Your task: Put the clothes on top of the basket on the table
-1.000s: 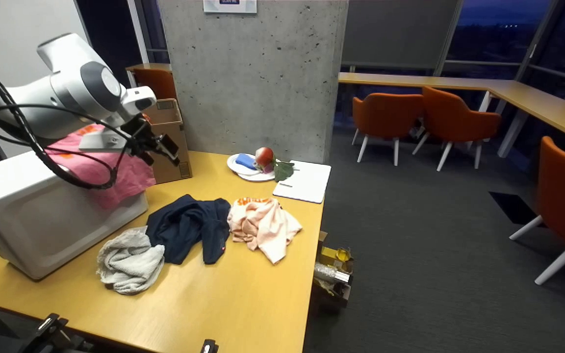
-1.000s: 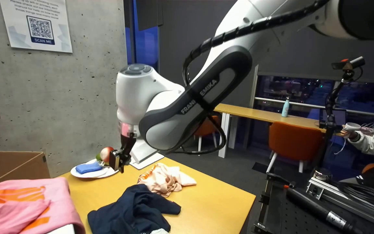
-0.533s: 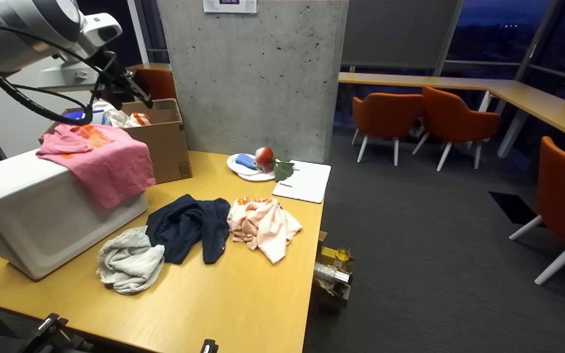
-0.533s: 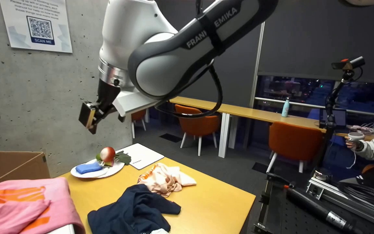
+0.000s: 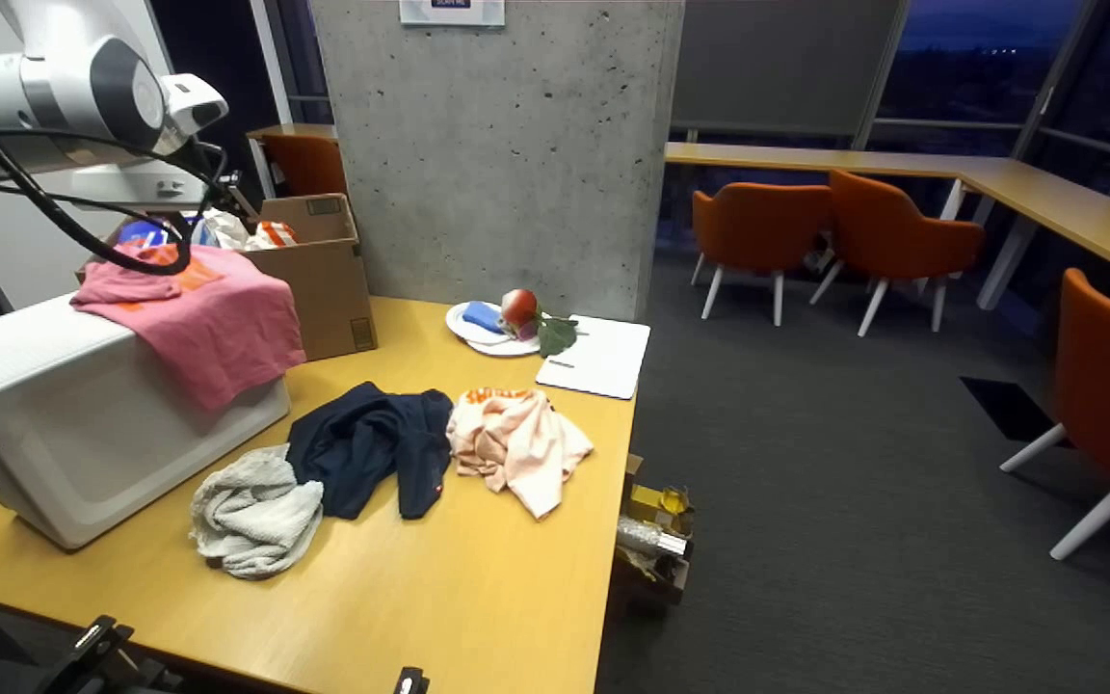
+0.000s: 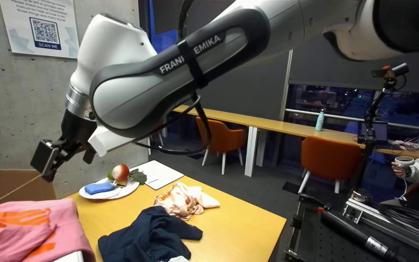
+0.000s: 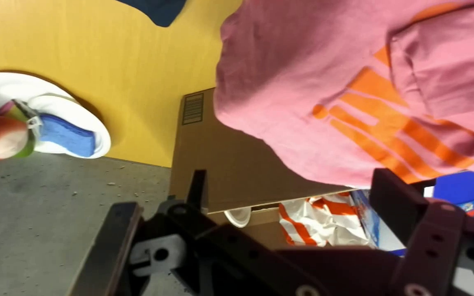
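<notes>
A pink cloth with orange print (image 5: pixel 227 333) lies draped over one end of the white basket (image 5: pixel 112 453), which rests on its side on the table. The pink cloth also shows in an exterior view (image 6: pixel 31 229) and in the wrist view (image 7: pixel 303 90). A navy garment (image 5: pixel 372 448), a peach garment (image 5: pixel 516 443) and a grey-white knit cloth (image 5: pixel 261 516) lie crumpled on the table. In an exterior view the navy (image 6: pixel 151 234) and peach (image 6: pixel 186 200) garments show. My gripper (image 7: pixel 298 193) is open and empty, above the cardboard box beside the pink cloth.
An open cardboard box (image 5: pixel 329 299) holding striped paper (image 7: pixel 323 218) and packets stands behind the basket. A plate (image 5: pixel 463 328) with a blue sponge and toy food, and a white board (image 5: pixel 598 357), lie at the table's far end, by a concrete pillar (image 5: pixel 497 154).
My arm has risen from low above the table, then shifted toward the cardboard box and pink cloth and dropped slightly. The gripper stays empty. The clothes and basket have not moved.
</notes>
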Controlling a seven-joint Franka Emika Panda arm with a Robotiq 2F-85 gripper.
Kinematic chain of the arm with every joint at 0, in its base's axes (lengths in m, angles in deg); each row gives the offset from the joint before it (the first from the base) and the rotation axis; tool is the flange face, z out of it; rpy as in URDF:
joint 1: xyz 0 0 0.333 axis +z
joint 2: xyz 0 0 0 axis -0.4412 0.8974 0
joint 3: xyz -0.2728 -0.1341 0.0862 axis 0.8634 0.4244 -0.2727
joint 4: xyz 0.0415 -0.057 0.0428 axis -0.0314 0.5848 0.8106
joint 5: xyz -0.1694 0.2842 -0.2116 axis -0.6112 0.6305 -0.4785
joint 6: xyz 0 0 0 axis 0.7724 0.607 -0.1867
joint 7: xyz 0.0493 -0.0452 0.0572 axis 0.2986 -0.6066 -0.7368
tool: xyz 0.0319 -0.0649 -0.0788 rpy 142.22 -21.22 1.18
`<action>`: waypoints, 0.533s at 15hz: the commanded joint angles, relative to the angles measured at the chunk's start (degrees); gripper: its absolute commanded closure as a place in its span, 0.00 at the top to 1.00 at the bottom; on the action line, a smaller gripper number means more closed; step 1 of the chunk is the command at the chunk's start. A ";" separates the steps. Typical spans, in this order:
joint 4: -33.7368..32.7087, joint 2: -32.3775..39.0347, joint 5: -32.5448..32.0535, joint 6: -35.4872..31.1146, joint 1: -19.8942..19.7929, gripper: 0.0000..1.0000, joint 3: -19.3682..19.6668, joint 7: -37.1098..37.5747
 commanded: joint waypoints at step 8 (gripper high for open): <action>-32.97 19.46 3.28 9.70 -0.30 1.00 -11.66 -17.71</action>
